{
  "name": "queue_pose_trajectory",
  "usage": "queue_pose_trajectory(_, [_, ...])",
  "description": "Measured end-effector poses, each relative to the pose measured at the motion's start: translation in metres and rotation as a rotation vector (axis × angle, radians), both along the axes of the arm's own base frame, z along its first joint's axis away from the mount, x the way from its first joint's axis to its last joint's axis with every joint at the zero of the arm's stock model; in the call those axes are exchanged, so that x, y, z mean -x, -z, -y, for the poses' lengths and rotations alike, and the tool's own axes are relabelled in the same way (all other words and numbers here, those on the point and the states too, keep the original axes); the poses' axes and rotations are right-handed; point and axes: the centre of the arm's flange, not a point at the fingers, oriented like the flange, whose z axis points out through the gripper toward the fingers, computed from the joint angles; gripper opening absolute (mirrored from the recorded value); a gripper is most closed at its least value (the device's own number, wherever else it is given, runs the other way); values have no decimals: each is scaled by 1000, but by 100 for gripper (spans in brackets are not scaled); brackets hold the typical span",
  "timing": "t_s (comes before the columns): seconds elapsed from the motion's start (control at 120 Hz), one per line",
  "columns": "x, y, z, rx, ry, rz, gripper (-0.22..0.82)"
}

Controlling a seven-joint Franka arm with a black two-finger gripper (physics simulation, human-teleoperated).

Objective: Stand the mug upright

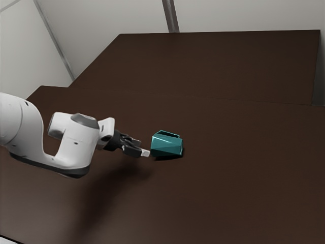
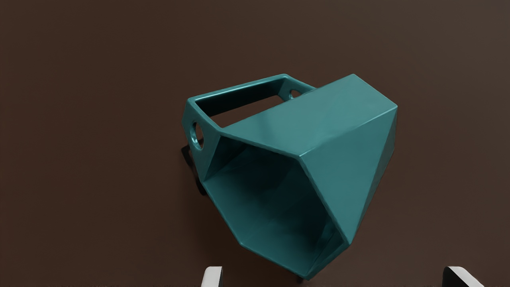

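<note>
Fingers [image 2: 212, 278] spread wide nr tipped teal mug [image 1: 166, 145] on dk brown tbl [image 1: 228, 193], lt grey walls [image 1: 244, 15] behind.

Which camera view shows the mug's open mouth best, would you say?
The wrist view: it looks into the open mouth, with the rim and dark inside plain. The exterior view shows the mug lying on its side, mouth toward the gripper.

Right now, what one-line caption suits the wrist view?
Teal faceted mug lying on its side on a dark brown table, mouth toward the gripper's open fingers.
</note>
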Motion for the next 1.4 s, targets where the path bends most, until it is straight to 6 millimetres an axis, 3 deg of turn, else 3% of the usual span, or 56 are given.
queue_pose_trajectory(0.125, [-1,6,2,-13,-1,-8,58])
queue_pose_trajectory(0.325, [-6,8,28,-35,33,1,48])
queue_pose_trajectory(0.558, [-21,14,30,-59,25,6,36])
queue_pose_trajectory(0.867, [-27,6,47,-44,43,29,24])
queue_pose_trajectory(1.192, [-29,-12,61,-17,49,62,-5])
queue_pose_trajectory(1.4, [-31,-19,68,-14,45,71,-13])
